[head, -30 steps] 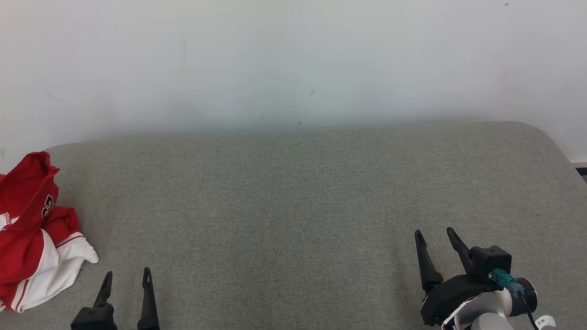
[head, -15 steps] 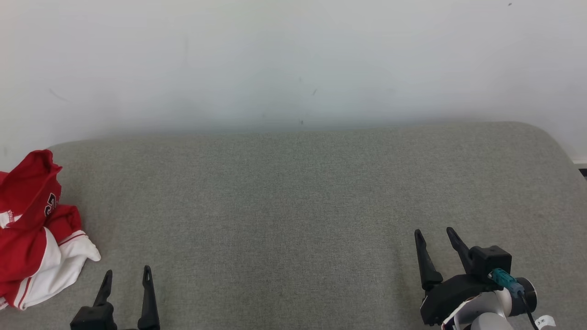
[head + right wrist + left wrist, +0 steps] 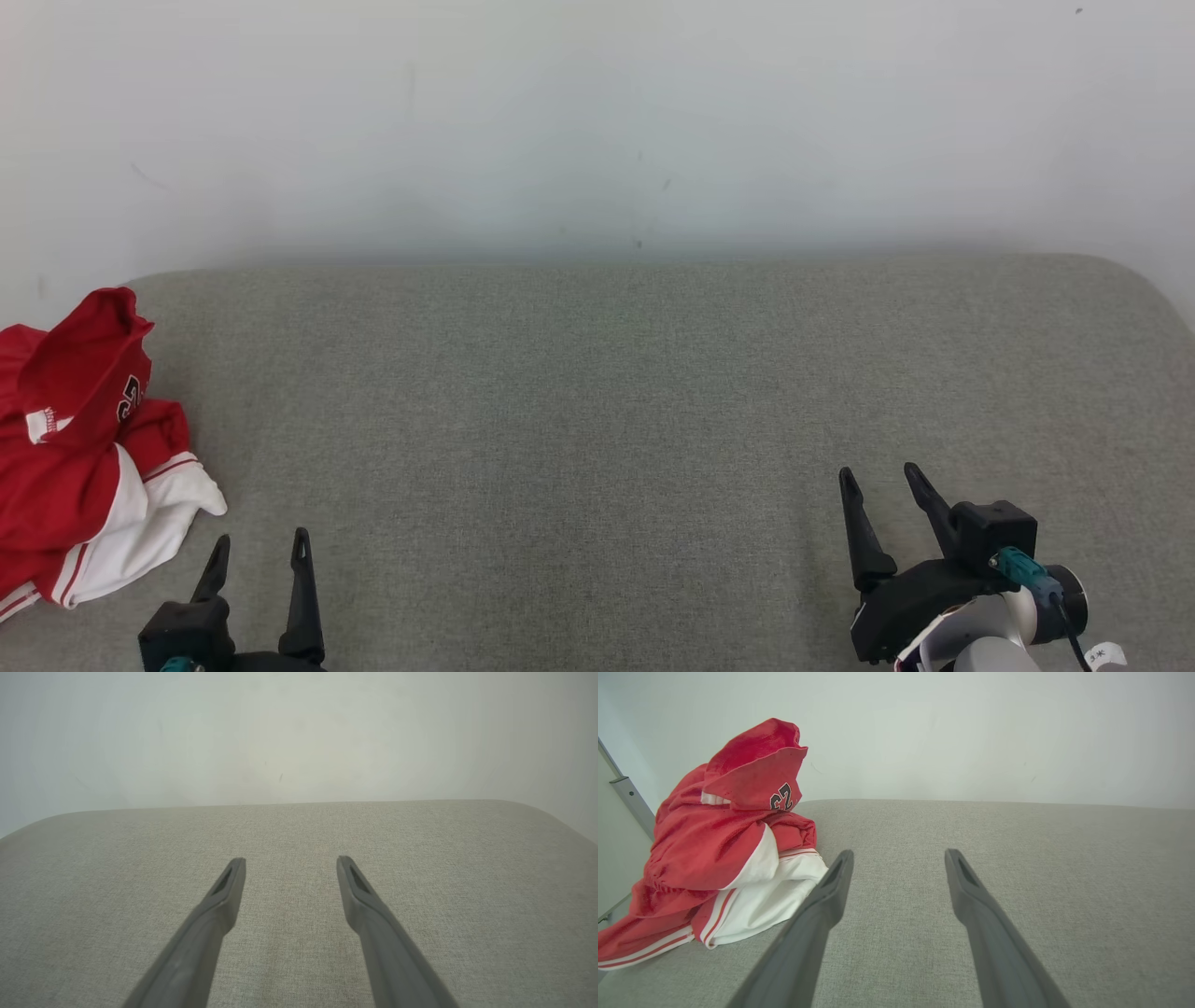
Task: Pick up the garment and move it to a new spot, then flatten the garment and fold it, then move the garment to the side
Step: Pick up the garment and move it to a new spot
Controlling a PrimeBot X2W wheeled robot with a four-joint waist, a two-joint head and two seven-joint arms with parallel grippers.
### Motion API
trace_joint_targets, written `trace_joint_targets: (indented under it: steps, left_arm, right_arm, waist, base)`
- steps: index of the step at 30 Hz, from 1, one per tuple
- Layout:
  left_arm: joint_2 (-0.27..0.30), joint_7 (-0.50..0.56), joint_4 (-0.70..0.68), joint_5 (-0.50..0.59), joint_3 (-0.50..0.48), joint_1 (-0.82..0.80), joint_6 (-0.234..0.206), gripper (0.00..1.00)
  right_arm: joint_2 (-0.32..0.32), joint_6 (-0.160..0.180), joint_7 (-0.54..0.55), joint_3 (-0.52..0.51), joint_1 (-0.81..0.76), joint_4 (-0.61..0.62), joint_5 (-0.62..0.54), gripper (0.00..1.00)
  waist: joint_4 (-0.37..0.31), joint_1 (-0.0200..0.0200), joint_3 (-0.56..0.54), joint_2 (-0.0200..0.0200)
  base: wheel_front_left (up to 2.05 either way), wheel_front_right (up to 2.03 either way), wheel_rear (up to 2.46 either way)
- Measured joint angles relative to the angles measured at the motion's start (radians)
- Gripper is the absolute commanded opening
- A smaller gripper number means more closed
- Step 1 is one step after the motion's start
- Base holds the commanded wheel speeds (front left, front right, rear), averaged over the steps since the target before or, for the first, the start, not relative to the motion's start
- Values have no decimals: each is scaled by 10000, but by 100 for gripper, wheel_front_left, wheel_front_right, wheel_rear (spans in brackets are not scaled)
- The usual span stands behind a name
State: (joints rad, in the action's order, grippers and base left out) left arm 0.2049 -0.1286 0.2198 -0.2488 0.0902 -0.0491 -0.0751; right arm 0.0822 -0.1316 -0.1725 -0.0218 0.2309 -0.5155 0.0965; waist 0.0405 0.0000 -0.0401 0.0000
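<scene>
Garment (image 3: 75,467) lies crumpled, its printed number half hidden in folds.

Left gripper (image 3: 260,549) and right gripper (image 3: 878,477) hover low, fingers (image 3: 831,891) spread apart, holding nothing.

Garment (image 3: 75,457) partly beyond the head view's left edge

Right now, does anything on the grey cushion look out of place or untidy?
Yes. The red and white garment lies crumpled in a heap at the left end of the cushion, not flat. The left gripper and right gripper are open, apart from it.
</scene>
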Motion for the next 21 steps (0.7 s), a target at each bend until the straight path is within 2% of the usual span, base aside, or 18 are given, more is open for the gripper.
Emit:
trace_joint_targets:
  steps: [11,21]
  left_arm:
    - [54,159,-351,-15,65,26,-176,100]
    - [100,-121,-77,-90,-27,91,-309,100]
  right_arm:
    - [-13,0,-42,127,54,-13,73,100]
    - [2,0,-105,370,52,31,82,100]
  waist:
    - [396,0,112,0]
    - [1404,-1,184,0]
  base:
    - [0,0,0]
    - [0,0,0]
